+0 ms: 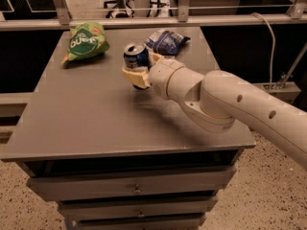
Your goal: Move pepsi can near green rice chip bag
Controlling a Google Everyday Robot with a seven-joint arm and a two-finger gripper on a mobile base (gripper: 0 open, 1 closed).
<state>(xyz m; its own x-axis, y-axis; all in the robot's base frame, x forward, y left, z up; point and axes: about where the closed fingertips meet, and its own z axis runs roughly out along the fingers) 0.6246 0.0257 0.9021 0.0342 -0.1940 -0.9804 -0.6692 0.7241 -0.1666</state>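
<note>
Gripper [140,69] over table [96,123] centre-rear, fingers [132,76] clamped on pepsi can [135,56], upright. Green rice chip bag [85,43] at 10 o'clock from can, apart from it. Blue-white snack bag [166,40] at 2 o'clock, near.

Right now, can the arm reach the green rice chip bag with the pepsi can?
Probably yes. The gripper holds the pepsi can, and only bare table lies between it and the green rice chip bag; the blue snack bag is off that path.
</note>
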